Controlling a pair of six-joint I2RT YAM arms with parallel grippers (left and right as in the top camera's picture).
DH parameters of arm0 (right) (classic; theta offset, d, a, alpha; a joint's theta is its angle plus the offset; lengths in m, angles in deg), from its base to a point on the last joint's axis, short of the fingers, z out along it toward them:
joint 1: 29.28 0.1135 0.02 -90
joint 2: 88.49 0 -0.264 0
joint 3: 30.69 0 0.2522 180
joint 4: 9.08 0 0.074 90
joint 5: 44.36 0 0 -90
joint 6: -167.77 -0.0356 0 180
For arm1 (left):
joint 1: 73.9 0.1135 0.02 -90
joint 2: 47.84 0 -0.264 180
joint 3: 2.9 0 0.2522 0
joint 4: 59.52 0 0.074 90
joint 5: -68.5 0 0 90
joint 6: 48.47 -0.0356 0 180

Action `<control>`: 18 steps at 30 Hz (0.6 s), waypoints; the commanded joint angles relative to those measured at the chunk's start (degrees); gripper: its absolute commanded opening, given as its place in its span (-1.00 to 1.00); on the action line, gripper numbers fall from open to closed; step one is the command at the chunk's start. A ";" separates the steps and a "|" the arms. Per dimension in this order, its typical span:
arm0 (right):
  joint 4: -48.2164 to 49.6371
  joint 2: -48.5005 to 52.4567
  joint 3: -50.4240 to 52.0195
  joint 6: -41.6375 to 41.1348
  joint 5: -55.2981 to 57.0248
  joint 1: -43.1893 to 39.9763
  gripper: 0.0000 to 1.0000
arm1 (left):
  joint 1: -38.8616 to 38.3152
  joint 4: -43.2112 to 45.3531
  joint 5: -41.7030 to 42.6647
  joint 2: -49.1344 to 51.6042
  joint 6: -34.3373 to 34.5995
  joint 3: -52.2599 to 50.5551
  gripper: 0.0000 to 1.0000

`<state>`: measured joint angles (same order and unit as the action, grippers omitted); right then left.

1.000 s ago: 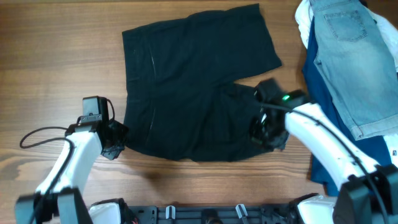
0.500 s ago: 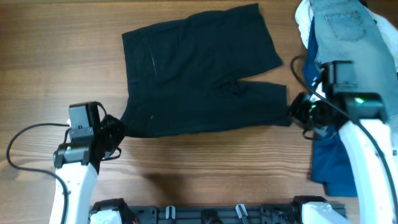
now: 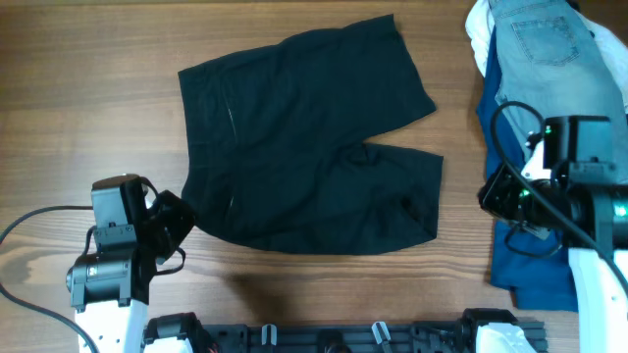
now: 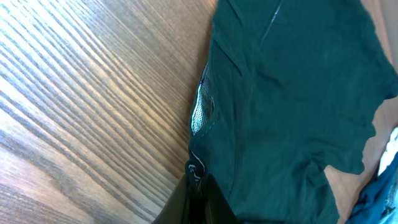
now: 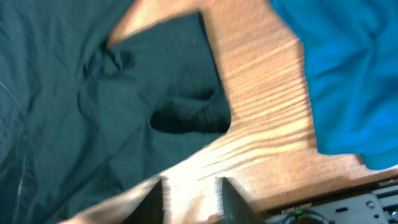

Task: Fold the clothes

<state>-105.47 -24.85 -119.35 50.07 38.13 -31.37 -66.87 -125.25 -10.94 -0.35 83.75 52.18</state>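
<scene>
At the waistband (image 4: 200, 115), left fingers (image 4: 180, 205) tight on the shorts (image 3: 304, 157); right fingers (image 5: 231, 196) newly spread, empty.

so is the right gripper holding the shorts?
No: the right gripper is open over bare table, nothing between its fingers, the shorts lying beyond them.

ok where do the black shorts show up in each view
Overhead: black shorts spread flat, mid-frame.
Left wrist: filling the right half, waistband edge at bottom centre.
Right wrist: left half, one leg hem showing.
Shared landmark: blue garment, beyond the leg ends in all three.
</scene>
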 commanded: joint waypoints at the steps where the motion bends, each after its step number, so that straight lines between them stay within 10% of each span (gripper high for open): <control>1: 0.85 2.95 4.22 0.15 -3.91 1.29 -0.04 | 0.20 0.28 -0.13 3.50 -1.53 1.29 -0.92; 18: 34.88 13.22 30.56 9.97 -5.86 13.38 0.09 | 0.20 6.84 -0.15 18.21 -1.53 1.29 -0.92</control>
<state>-71.59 -13.51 -90.69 57.41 32.58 -18.21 -66.78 -118.87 -10.94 17.55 83.57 52.42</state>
